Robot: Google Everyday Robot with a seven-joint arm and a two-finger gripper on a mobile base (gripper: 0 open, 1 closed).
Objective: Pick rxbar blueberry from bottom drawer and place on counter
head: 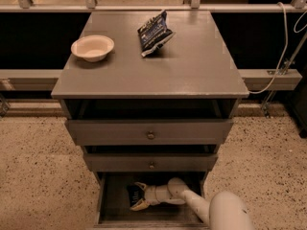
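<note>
The bottom drawer (114, 206) is pulled open under the cabinet. The rxbar blueberry (134, 194), a small dark bar, lies on the drawer's grey floor at the left middle. My gripper (139, 196) reaches into the drawer from the lower right. Its pale fingers (141, 185) are spread, one on each side of the bar, which sits between them at their tips. The arm's white body hides the drawer's right side. The counter (196, 66) is the cabinet's flat grey top above.
A cream bowl (92, 47) sits at the counter's left. A crinkled dark blue chip bag (154, 33) lies at the counter's back middle. Two shallower drawers with knobs (150, 135) stick out above the bottom drawer. Speckled floor lies on both sides.
</note>
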